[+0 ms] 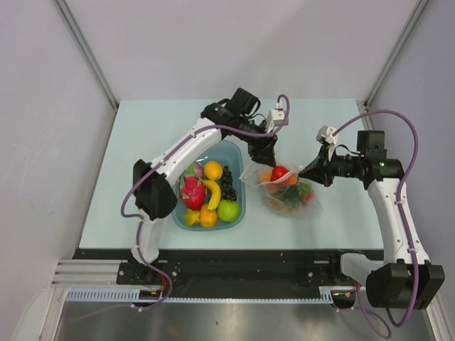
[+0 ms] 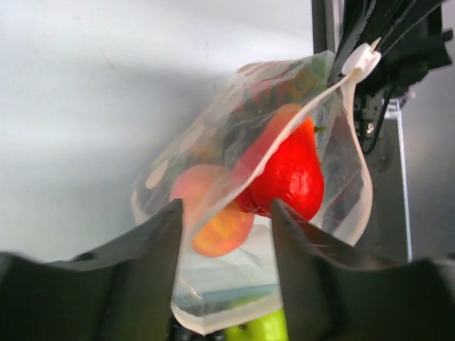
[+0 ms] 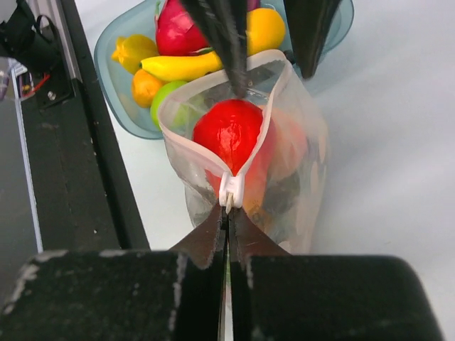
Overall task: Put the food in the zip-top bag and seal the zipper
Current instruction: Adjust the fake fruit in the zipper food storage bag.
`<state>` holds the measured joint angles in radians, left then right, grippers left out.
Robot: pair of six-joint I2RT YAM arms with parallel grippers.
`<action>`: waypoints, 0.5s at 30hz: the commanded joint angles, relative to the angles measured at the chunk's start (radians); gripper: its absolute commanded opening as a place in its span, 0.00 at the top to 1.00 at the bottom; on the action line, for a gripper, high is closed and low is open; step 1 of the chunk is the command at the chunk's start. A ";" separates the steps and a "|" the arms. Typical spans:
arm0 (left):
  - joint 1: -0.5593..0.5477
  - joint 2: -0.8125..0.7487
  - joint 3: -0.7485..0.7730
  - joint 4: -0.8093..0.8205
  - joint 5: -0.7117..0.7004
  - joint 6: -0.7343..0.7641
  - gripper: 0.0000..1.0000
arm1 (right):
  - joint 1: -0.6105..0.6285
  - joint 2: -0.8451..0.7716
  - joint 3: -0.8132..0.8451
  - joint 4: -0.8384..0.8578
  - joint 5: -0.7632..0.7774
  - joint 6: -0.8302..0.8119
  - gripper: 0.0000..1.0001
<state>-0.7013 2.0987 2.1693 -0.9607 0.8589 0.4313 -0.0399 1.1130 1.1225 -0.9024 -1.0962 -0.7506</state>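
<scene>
From above: the clear, floppy plastic zip-top bag sits on the pale table, just right of the translucent blue tray of toy fruit, with both tools at its mouth.

Left wrist: the left tool stands apart and grips nothing, the bag's rim hanging between its jaws. A glossy red toy fruit and a peach-coloured toy fruit show through the plastic.

Right wrist: the right tool is pinched tight on the white plastic slider at the end of the narrow clear zipper. The mouth gapes.
</scene>
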 commanded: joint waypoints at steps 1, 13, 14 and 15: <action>0.003 -0.204 -0.182 0.244 -0.095 -0.187 0.38 | -0.012 -0.061 -0.058 0.112 0.002 0.126 1.00; -0.162 -0.172 -0.275 0.307 -0.310 -0.180 0.43 | -0.055 -0.097 -0.047 0.115 -0.014 0.142 1.00; -0.156 -0.181 -0.296 0.330 -0.313 -0.212 0.43 | -0.058 -0.099 -0.046 0.109 -0.016 0.122 1.00; -0.147 -0.196 -0.319 0.359 -0.316 -0.227 0.41 | -0.061 -0.099 -0.046 0.102 -0.017 0.113 1.00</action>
<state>-0.8383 1.9049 1.9118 -0.6579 0.6151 0.2607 -0.0830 1.0370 1.0527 -0.8154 -1.0893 -0.6205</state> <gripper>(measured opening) 0.572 0.009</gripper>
